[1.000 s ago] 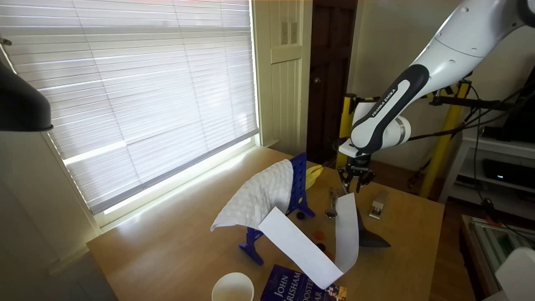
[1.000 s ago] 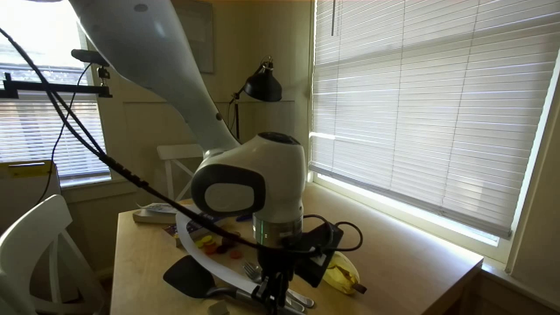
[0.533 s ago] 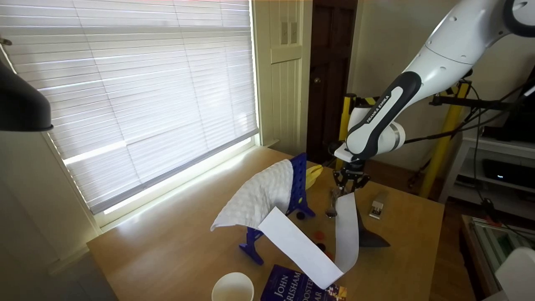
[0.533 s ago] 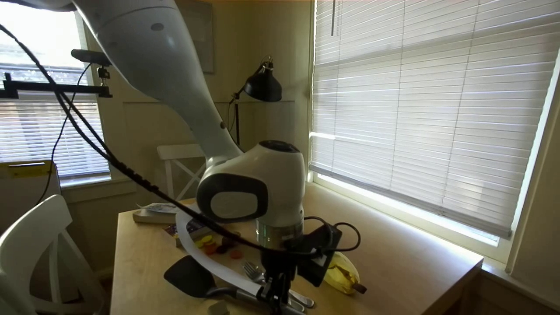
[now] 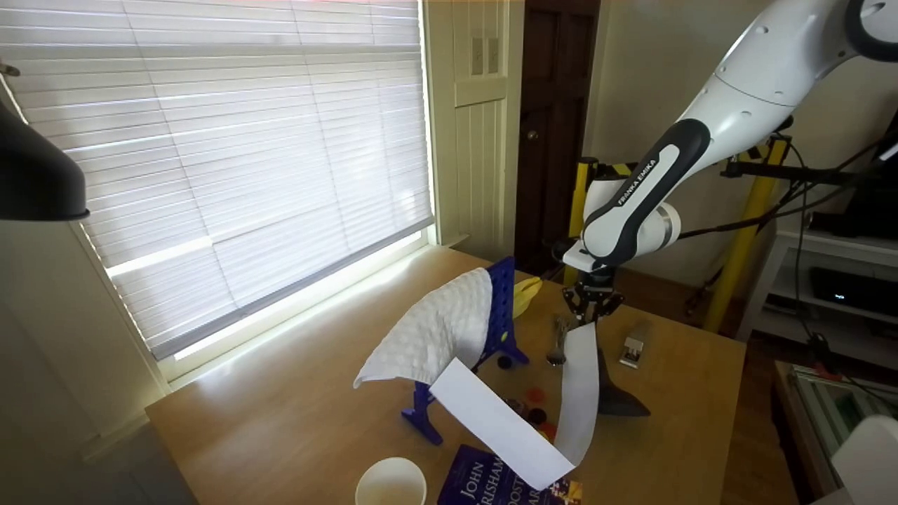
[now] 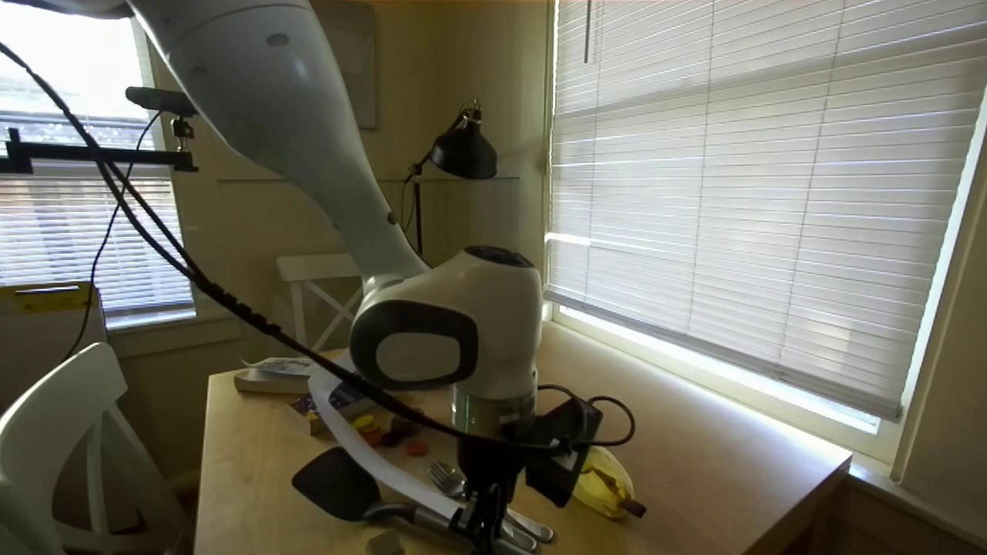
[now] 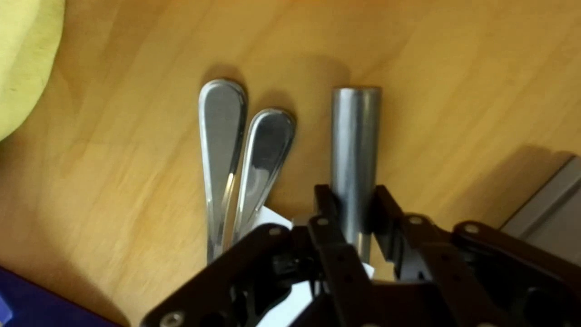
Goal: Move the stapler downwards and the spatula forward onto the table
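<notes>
Hand pointing down, low over the counter, with both fingers pressed in on the steel handle of the spatula, the gap no wider than the handle itself. The arm slopes down to an upright wrist above it. In an exterior view the spatula's dark blade reaches out to the left of the hand. The stapler rests on the counter near the hand, to its right in the wrist view, clear of the fingertips. Two cutlery handles lie left of the hand there.
</notes>
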Robot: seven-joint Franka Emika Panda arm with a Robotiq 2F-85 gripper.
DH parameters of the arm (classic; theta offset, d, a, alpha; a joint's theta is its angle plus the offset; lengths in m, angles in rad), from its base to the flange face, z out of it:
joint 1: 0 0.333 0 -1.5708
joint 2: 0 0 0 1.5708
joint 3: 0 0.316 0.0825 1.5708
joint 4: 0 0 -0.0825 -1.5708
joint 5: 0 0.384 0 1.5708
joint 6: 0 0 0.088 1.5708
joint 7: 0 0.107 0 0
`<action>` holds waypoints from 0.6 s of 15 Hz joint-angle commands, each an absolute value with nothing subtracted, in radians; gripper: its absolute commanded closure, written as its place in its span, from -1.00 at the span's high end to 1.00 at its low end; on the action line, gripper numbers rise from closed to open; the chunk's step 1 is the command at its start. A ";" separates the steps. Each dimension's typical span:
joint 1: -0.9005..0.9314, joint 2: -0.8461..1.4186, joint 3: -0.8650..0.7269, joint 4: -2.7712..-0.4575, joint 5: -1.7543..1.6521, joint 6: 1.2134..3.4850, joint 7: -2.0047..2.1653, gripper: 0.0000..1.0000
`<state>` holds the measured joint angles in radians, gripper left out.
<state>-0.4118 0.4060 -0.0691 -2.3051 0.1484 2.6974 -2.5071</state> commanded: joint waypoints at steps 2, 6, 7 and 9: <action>-0.391 0.286 -0.122 -2.303 0.066 2.468 -2.475 -0.87; -0.398 0.233 -0.129 -2.234 0.174 2.250 -2.468 -0.87; -0.390 0.224 -0.140 -2.225 0.193 2.257 -2.423 -0.87; -0.392 0.218 -0.147 -2.194 0.263 2.266 -2.371 -0.87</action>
